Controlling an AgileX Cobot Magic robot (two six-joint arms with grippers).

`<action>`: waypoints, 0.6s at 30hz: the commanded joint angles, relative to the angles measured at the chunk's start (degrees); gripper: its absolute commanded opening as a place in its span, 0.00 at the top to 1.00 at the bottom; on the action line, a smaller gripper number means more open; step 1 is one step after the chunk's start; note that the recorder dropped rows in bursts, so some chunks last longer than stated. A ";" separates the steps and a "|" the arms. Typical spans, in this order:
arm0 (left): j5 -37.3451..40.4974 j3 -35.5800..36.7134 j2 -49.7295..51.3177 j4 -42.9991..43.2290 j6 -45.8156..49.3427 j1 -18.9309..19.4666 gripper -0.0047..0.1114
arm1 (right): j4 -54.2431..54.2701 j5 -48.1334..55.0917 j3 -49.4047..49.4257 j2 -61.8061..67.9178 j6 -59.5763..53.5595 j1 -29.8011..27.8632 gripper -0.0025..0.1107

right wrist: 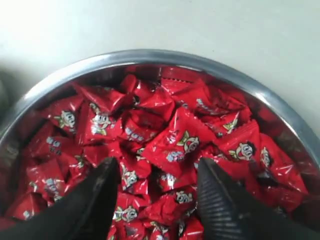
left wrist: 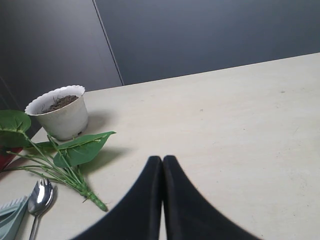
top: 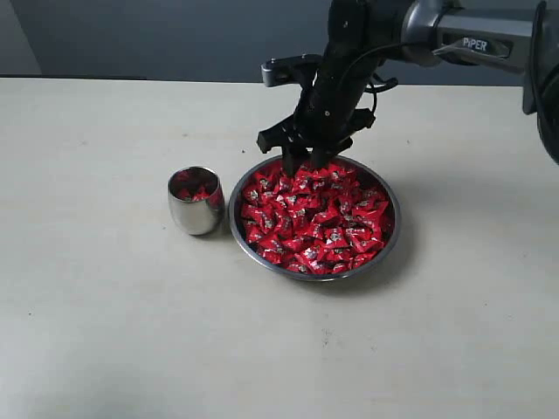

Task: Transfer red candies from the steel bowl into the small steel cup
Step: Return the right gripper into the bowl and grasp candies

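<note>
The left hand (left wrist: 162,160) is out of the action. Its fingers are pressed together on nothing and it hangs over bare surface (left wrist: 240,130). A white plant pot (left wrist: 59,112), a leafy sprig (left wrist: 75,150) and a spoon (left wrist: 39,197) lie off to one side ahead of it. As it stands it poses no risk.

The small steel cup (top: 194,218) stands upright, off to the side of the right hand (top: 306,160) and clear of it, just outside the rim of the steel bowl (top: 314,278). Whether cup and bowl touch cannot be told. A few red wrappers already show inside the cup. Its mouth is narrow, so a carry that ends off-centre would likely drop a candy onto the surface. A low approach could knock the rounded cup over.

The red candies (top: 319,223) fill the bowl directly beneath the right hand. That hand is part open and grips nothing. Its fingertips are down at the heap near one side of the rim, with several candies in the gap between them. The wrappers look slick and crinkled and lie overlapping. Closing here could pinch only a wrapper corner that slips out on the lift, or it could catch two or three at once and shed extras midway. Pressing deeper so close to the rim could also tip or slide the shallow bowl.
</note>
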 commanded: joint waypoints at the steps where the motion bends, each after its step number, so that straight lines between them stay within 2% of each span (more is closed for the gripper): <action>1: -0.76 0.08 -0.22 0.25 -0.21 -0.16 0.96 | -0.13 -1.42 0.37 1.67 1.92 -0.73 0.55; 10: -0.76 0.08 -0.22 0.25 -0.21 -0.16 0.96 | 0.66 -4.45 0.37 4.36 4.94 -0.81 0.56; 12: -0.76 0.08 -0.22 0.25 -0.21 -0.16 0.96 | 0.23 -4.20 0.37 4.61 5.04 -0.81 0.72; 13: -0.76 0.08 -0.22 0.25 -0.21 -0.16 0.96 | -0.20 -3.79 0.37 4.49 5.04 -0.81 0.88; 14: -0.76 0.08 -0.22 0.25 -0.21 -0.16 0.96 | -0.20 -3.44 0.37 4.36 5.04 -0.81 0.97; 18: -0.76 0.08 -0.22 0.25 -0.21 -0.16 0.96 | -0.32 -1.83 0.27 1.43 5.17 -0.81 0.98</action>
